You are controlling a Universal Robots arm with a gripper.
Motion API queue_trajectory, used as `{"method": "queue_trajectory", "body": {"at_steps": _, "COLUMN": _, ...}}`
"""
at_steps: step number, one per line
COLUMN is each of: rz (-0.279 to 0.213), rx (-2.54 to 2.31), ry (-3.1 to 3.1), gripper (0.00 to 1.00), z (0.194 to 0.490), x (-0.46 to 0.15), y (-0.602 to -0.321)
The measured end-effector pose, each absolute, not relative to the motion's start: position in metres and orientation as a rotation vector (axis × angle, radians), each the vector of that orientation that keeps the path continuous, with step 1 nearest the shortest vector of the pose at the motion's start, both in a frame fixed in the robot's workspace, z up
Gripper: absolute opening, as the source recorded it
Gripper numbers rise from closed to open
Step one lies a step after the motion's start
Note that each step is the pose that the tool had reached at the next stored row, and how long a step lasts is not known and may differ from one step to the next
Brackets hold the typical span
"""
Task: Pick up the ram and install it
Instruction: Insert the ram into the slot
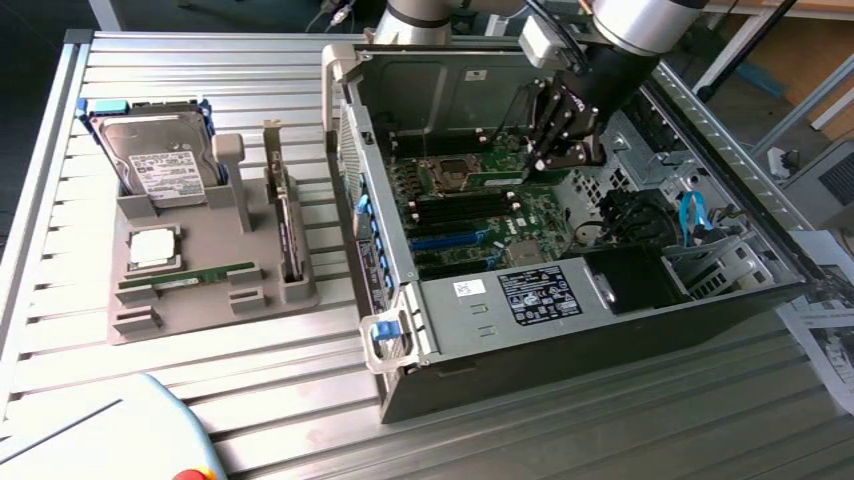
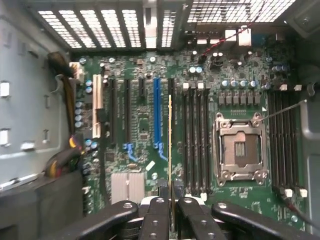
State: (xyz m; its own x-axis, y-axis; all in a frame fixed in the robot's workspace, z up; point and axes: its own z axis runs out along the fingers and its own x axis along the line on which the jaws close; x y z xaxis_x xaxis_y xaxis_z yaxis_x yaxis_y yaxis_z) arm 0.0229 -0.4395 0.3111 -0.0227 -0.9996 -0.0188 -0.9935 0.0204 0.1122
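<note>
The claw [image 1: 571, 150], in the upper right of the exterior view inside the computer case [image 1: 561, 345], is clamped nearly closed on the ram [image 2: 170, 145], held edge-on above the motherboard [image 2: 145, 125], close to its black slots [image 2: 192, 135].

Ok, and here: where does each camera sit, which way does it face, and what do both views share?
Exterior view: off the arm, raised, looking down on the ribbed metal table, grey plastic parts holder and open metal computer case; the silver arm and black gripper reach into the case.
Wrist view: on the wrist, facing the green motherboard past the gripper, which is shut on the thin green ram stick.
Shared: the motherboard, its empty silver processor socket, the gripper.
</note>
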Motion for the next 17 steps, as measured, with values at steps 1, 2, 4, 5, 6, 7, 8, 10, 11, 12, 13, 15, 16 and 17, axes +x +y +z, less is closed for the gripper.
{"method": "queue_trajectory", "body": {"at_steps": 1, "rz": -0.144, "rx": 2.149, "ry": -2.197, "gripper": 0.13, "z": 0.309, "x": 0.021, "y": -0.438}}
{"method": "queue_trajectory", "body": {"at_steps": 2, "rz": -0.144, "rx": 2.149, "ry": -2.196, "gripper": 0.13, "z": 0.307, "x": 0.019, "y": -0.438}}
{"method": "queue_trajectory", "body": {"at_steps": 4, "rz": -0.144, "rx": 2.149, "ry": -2.196, "gripper": 0.13, "z": 0.3, "x": 0.017, "y": -0.437}}
{"method": "queue_trajectory", "body": {"at_steps": 5, "rz": -0.144, "rx": 2.15, "ry": -2.195, "gripper": 0.13, "z": 0.297, "x": 0.017, "y": -0.436}}
{"method": "queue_trajectory", "body": {"at_steps": 6, "rz": -0.143, "rx": 2.158, "ry": -2.188, "gripper": 0.13, "z": 0.293, "x": 0.016, "y": -0.434}}
{"method": "queue_trajectory", "body": {"at_steps": 7, "rz": -0.143, "rx": 2.162, "ry": -2.184, "gripper": 0.13, "z": 0.291, "x": 0.015, "y": -0.433}}
{"method": "queue_trajectory", "body": {"at_steps": 8, "rz": -0.142, "rx": 2.164, "ry": -2.182, "gripper": 0.13, "z": 0.29, "x": 0.013, "y": -0.431}}
{"method": "queue_trajectory", "body": {"at_steps": 10, "rz": -0.141, "rx": 2.168, "ry": -2.178, "gripper": 0.13, "z": 0.286, "x": 0.009, "y": -0.429}}
{"method": "queue_trajectory", "body": {"at_steps": 11, "rz": -0.141, "rx": 2.17, "ry": -2.177, "gripper": 0.13, "z": 0.283, "x": 0.007, "y": -0.426}}
{"method": "queue_trajectory", "body": {"at_steps": 12, "rz": -0.141, "rx": 2.171, "ry": -2.176, "gripper": 0.13, "z": 0.28, "x": 0.007, "y": -0.423}}
{"method": "queue_trajectory", "body": {"at_steps": 13, "rz": -0.141, "rx": 2.171, "ry": -2.176, "gripper": 0.13, "z": 0.277, "x": 0.007, "y": -0.422}}
{"method": "queue_trajectory", "body": {"at_steps": 15, "rz": -0.141, "rx": 2.171, "ry": -2.176, "gripper": 0.13, "z": 0.272, "x": 0.007, "y": -0.421}}
{"method": "queue_trajectory", "body": {"at_steps": 16, "rz": -0.141, "rx": 2.171, "ry": -2.176, "gripper": 0.13, "z": 0.27, "x": 0.007, "y": -0.42}}
{"method": "queue_trajectory", "body": {"at_steps": 17, "rz": -0.141, "rx": 2.171, "ry": -2.176, "gripper": 0.13, "z": 0.268, "x": 0.007, "y": -0.42}}
